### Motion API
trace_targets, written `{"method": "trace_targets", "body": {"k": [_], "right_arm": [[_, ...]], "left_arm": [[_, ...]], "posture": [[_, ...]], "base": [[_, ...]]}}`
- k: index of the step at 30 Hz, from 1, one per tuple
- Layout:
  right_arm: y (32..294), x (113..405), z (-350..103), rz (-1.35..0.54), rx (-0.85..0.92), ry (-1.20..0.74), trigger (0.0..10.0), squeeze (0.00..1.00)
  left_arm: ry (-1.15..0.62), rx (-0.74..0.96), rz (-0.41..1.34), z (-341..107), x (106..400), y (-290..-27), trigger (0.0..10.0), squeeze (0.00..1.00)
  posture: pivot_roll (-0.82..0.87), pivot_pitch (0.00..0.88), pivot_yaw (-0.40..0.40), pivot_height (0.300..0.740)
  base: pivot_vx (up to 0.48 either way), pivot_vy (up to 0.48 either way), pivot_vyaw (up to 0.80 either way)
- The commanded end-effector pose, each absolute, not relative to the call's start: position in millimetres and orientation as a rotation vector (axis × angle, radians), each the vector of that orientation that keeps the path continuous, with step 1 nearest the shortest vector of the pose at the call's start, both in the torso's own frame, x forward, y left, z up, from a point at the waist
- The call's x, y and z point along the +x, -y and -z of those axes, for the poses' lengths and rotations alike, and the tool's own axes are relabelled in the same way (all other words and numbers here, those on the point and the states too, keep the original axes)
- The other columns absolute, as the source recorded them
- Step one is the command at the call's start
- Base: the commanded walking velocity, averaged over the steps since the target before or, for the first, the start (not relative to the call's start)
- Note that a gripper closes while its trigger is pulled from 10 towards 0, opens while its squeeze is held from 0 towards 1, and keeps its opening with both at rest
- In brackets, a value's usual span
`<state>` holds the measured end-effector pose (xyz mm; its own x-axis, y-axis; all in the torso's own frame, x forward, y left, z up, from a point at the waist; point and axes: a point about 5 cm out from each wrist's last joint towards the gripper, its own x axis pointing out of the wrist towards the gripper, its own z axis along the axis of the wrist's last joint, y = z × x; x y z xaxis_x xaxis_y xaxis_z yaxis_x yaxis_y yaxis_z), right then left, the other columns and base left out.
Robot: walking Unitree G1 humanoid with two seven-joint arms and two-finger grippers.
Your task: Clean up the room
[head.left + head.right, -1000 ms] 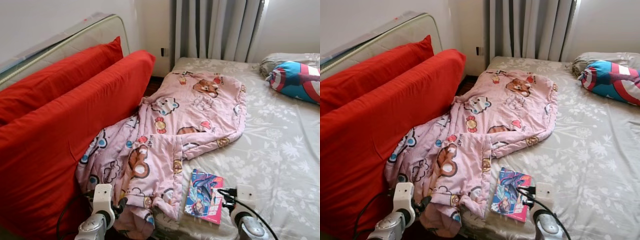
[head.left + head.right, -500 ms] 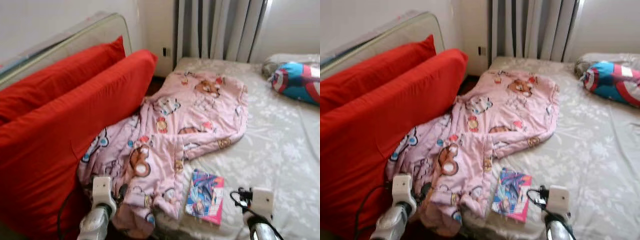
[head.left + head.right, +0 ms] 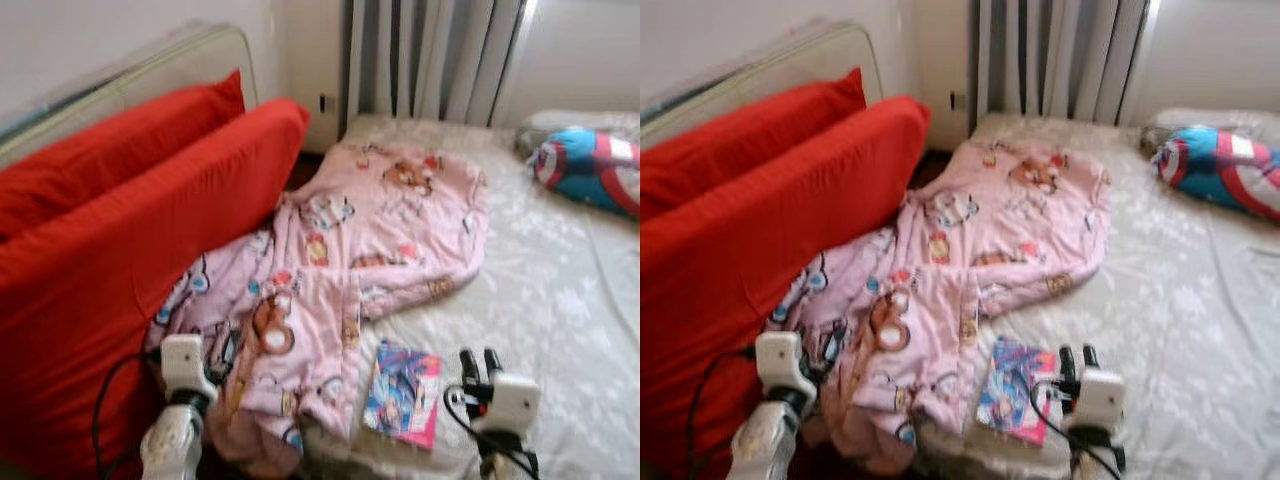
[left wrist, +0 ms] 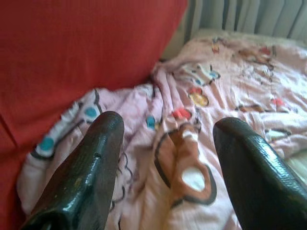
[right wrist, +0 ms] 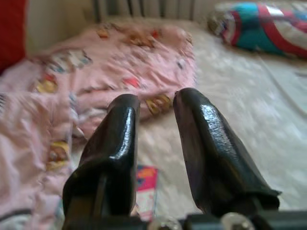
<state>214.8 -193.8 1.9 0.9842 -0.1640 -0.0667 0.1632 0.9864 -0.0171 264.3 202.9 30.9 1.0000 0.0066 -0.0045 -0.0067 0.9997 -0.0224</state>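
Head views | right gripper (image 3: 478, 360) has risen beside book (image 3: 402, 392) on bed (image 3: 560, 300), fingers nearly together, empty | left gripper (image 4: 165, 158) wide open over pink blanket (image 3: 370, 230) | pickup likely next

Left pincer (image 4: 165, 158) spread wide; right pincer (image 5: 156, 124) nearly closed, both raised forward.

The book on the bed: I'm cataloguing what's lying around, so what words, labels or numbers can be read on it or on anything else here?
None can be read.
Book: colourful cover, any title too blurred to read.
Blanket: cartoon pictures, no legible words.
Pillow: star and stripes, no text.
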Motion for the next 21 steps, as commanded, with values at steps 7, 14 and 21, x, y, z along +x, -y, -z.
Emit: {"method": "trace_targets", "body": {"k": [7,14,21], "right_arm": [[195,231,-18,0.176,-0.022,-0.037,10.0,0.0],[189,230,-15,0.174,-0.017,-0.076,10.0,0.0],[181,234,-14,0.143,-0.023,-0.109,10.0,0.0]], "left_arm": [[0.0,-0.04,-0.013,-34,263,-203,10.0,0.0],[-0.009,-0.053,-0.002,-34,261,-198,10.0,0.0],[0.002,-0.059,0.005,-39,266,-197,10.0,0.0]], "posture": [[0.02,0.0,0.006,0.726],[0.01,0.0,0.013,0.726],[0.01,0.0,0.013,0.698]], "base": [[0.0,0.0,0.0],[0.0,0.0,0.0],[0.0,0.0,0.0]]}}
